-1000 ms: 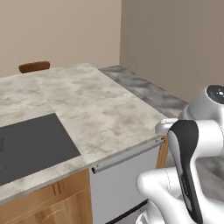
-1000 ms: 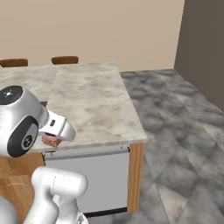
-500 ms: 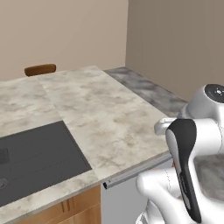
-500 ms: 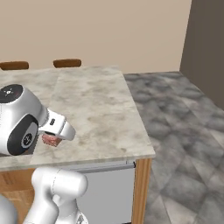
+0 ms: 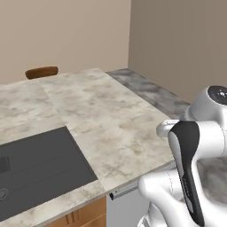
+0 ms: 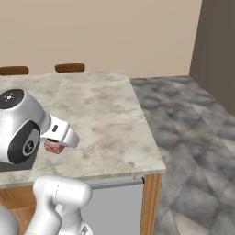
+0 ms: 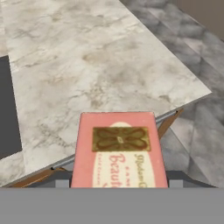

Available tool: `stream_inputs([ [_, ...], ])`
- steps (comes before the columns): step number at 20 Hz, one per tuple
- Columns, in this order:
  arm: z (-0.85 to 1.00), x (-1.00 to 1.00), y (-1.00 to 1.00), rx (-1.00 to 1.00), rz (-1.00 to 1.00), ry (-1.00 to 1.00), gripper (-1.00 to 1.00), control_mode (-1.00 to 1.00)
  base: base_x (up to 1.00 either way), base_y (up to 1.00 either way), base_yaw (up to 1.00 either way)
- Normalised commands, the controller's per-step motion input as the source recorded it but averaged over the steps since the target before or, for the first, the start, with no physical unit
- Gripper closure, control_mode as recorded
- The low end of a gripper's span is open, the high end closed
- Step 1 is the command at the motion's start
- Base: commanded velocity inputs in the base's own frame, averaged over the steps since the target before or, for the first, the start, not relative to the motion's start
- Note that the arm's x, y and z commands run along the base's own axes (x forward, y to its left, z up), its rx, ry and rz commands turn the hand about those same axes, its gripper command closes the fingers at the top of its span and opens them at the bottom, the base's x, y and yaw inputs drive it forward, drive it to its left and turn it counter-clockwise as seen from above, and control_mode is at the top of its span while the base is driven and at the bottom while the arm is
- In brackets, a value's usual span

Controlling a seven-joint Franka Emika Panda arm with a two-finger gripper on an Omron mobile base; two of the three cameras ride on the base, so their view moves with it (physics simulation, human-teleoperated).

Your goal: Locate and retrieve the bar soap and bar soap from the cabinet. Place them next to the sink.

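Observation:
A salmon-pink bar soap (image 7: pixel 118 148) with a gold-printed label lies lengthwise between my fingers, held above the near edge of a marble counter (image 7: pixel 87 57). My gripper (image 7: pixel 118 181) is shut on it. From the right base view the same bar soap (image 6: pixel 53 147) peeks out reddish under the white hand, where the gripper (image 6: pixel 55 145) hangs over the counter's front left part. The second bar soap, the cabinet and the sink are out of view.
The marble island counter (image 5: pixel 102 115) holds a flat dark panel (image 5: pixel 35 164) at its left. Brown chair backs (image 6: pixel 69 67) stand behind the island's far edge. A silver handle (image 6: pixel 114 182) runs under the counter front. Grey tiled floor (image 6: pixel 193 137) opens to the right.
The whole picture has shifted: the base has driven, and the island now sits closer and lower in both base views. The arm keeps its pose with the soap held.

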Motion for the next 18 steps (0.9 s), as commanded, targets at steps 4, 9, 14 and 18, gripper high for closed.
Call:
stream_inputs([
  [4,0.00,0.00,0.00,0.00,0.00,0.00,1.00,1.00,0.25,0.28,0.00],
  [9,0.00,0.12,0.11,0.00,-0.03,0.00,1.00,-1.00,0.06,0.07,-0.01],
  [14,-0.06,0.50,0.51,0.00,-0.01,0.07,1.00,-1.00,0.00,0.00,0.00],
  [18,-0.28,0.78,0.77,0.00,0.03,0.16,1.00,-1.00,0.00,0.00,0.00],
])
